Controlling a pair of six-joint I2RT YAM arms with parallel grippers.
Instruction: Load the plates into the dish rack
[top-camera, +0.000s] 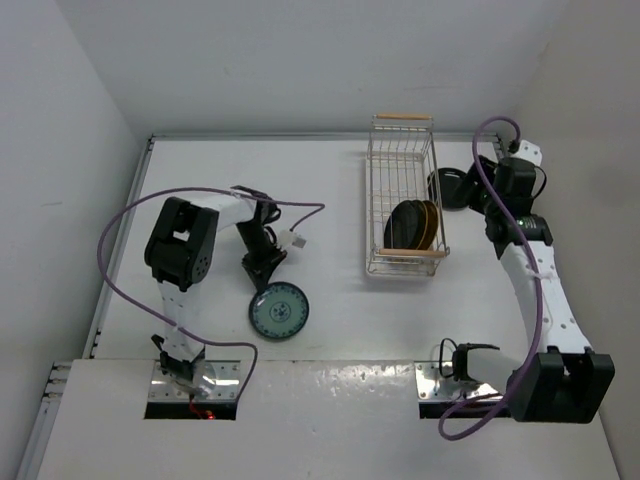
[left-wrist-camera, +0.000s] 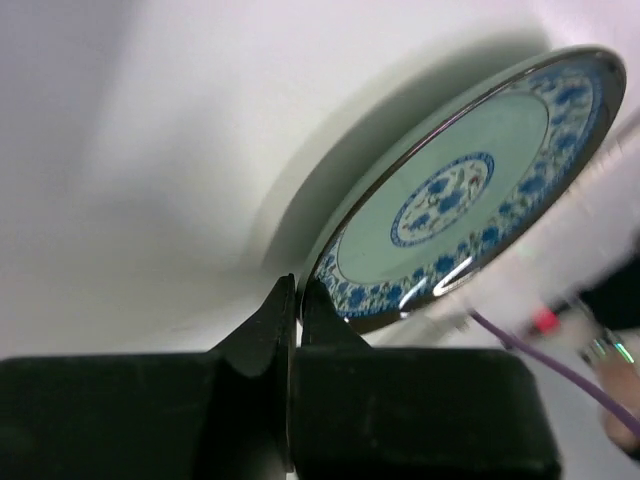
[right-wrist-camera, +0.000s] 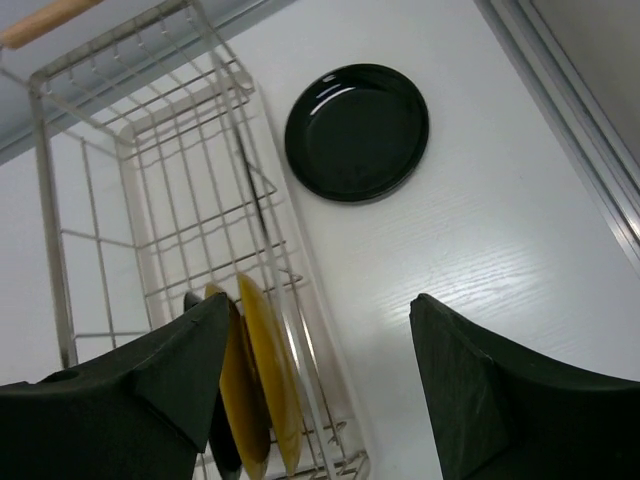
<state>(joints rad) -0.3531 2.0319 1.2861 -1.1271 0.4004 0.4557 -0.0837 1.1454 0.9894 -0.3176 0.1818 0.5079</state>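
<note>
Lining up my right gripper (right-wrist-camera: 320, 300) on the black plate (right-wrist-camera: 357, 132).
Jaws wide, empty; plate lies flat straight ahead, beside the dish rack (right-wrist-camera: 45, 20). Left gripper (left-wrist-camera: 298, 290) closed on the teal plate (left-wrist-camera: 460, 200) rim, holding it.

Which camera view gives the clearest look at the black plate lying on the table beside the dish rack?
The right wrist view: the black plate shows whole and unobstructed, beside the dish rack. The top external view shows it small, partly hidden by the right arm. The left wrist view misses it.
</note>
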